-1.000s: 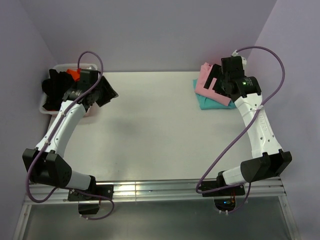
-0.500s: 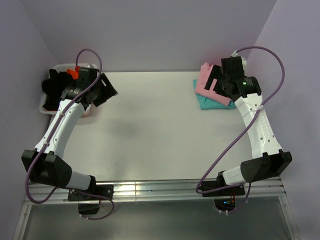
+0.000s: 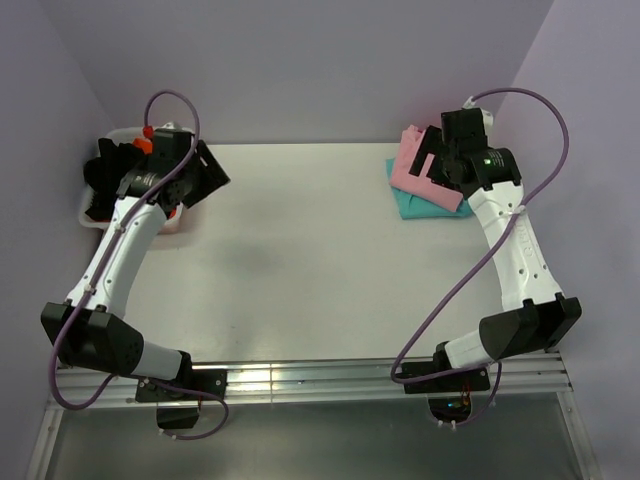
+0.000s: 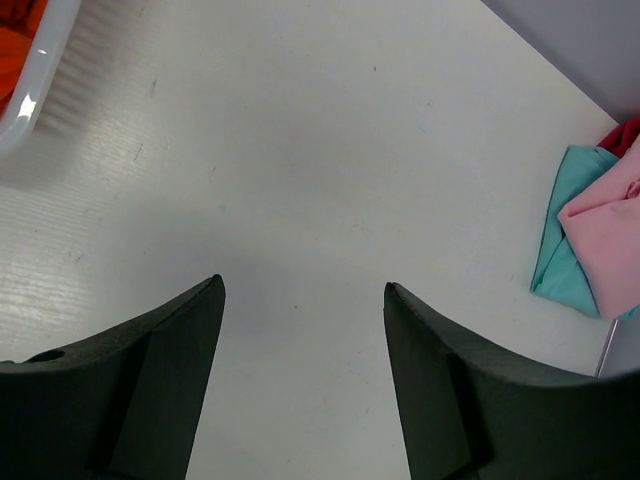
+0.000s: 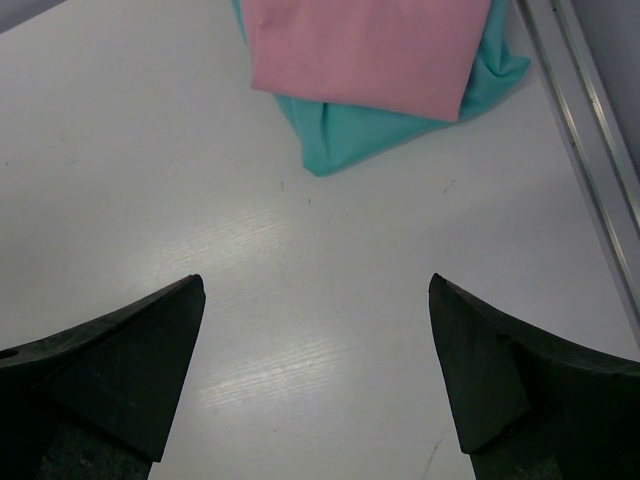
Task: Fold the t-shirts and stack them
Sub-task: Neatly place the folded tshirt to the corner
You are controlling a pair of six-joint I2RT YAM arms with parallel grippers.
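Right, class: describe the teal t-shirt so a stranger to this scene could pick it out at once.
Go to the far right corner of the white table, where folded shirts are stacked. The teal t-shirt lies flat on the table, its edges showing beneath the light pink t-shirt folded on top; it is the only blue-green cloth there.

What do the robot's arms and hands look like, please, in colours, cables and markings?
The left arm and right arm have white links with black joint housings. A purple cable loops along each, from base to wrist. A small green light glows near the right wrist. The left hand and right hand have two broad, matte black, wedge-shaped fingers.
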